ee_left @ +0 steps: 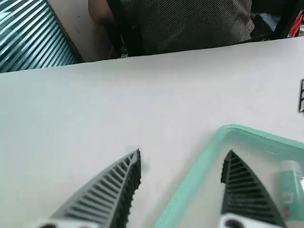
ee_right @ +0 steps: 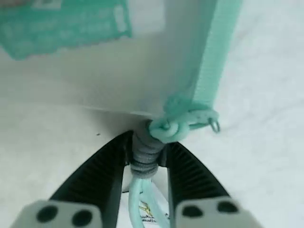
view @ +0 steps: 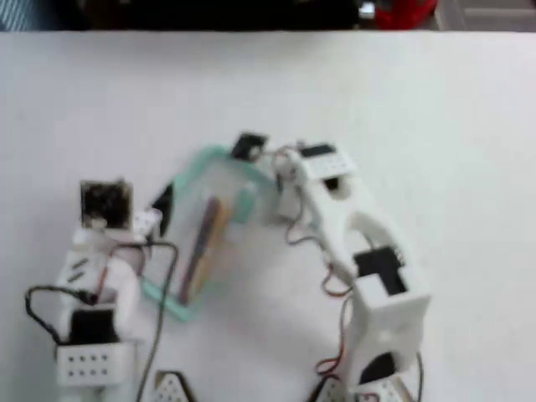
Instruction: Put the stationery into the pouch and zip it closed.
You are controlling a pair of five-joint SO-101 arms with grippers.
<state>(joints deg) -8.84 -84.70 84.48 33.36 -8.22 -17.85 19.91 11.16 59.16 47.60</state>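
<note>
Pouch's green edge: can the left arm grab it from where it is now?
Probably yes. The left gripper is open, with one finger on each side of the green edge of the pouch. Nothing sits between them, so closing should pinch it.

The left pincer [ee_left: 184, 153] stands wide apart, its two dark ribbed fingers [ee_left: 114, 194] pointing across the white tabletop [ee_left: 118, 95]. One finger lies over bare tabletop, the other over the clear pouch [ee_left: 237, 130], whose mint-green edge runs up between the two tips and turns a corner just beyond them. Inside the pouch, beside that finger, shows a mint and white item [ee_left: 289, 183], cut off by the frame. Past the tabletop's far edge stand a dark mesh chair back [ee_left: 190, 23] and a teal slatted panel [ee_left: 28, 33]
</note>
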